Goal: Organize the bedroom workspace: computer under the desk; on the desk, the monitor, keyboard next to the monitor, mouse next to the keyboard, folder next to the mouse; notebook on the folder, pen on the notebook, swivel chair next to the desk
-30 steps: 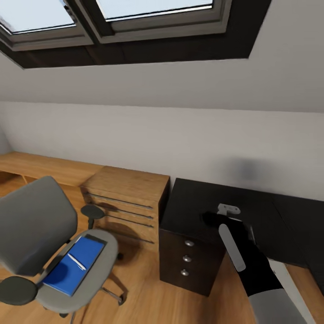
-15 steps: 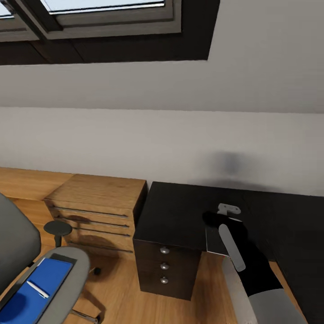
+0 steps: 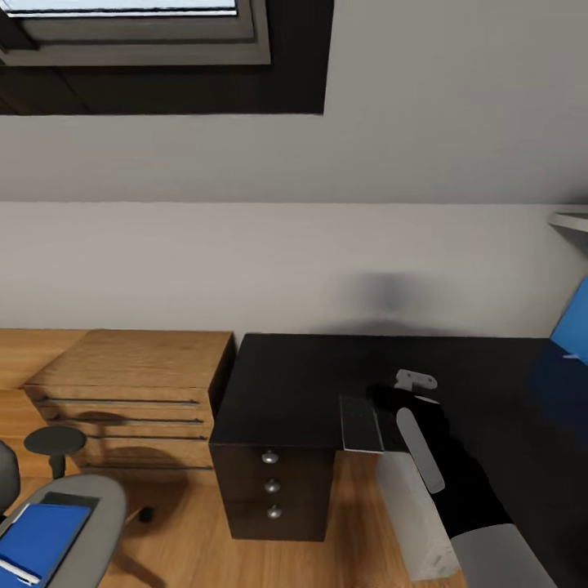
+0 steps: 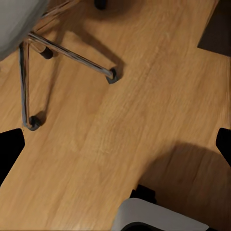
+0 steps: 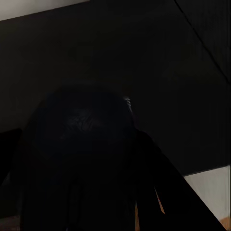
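Looking from the head camera, the black bench (image 3: pixel 343 380) spreads across the middle toward 3 o'clock, its three silver-knobbed drawers (image 3: pixel 272 485) facing the wooden floor (image 3: pixel 351 523). A light wooden dresser (image 3: pixel 131 384) stands touching the bench's end at 9 o'clock. The right arm reaches over the bench's front edge, and the right claw (image 3: pixel 390 398) holds a dark rounded thing that looks like the mouse (image 3: pixel 382 398), though I cannot tell how the fingers stand around it. Under the bench, below the arm, the computer (image 3: pixel 412 518) shows as a pale grey box. At 8 o'clock the swivel chair (image 3: pixel 90 502) carries the folder (image 3: pixel 37 539) on its seat, with the pen (image 3: pixel 16 572) lying on top at the frame's edge; a dark corner behind the folder may be the notebook. A blue panel (image 3: pixel 574 322) shows at 3 o'clock. From the left wrist camera, the chair's chrome legs and castors rest on the floor, and the left claw's dark fingertips (image 4: pixel 10 147) stand wide apart with nothing between them. From the right wrist camera, the mouse is a dark rounded mass close to the lens above the black bench top.
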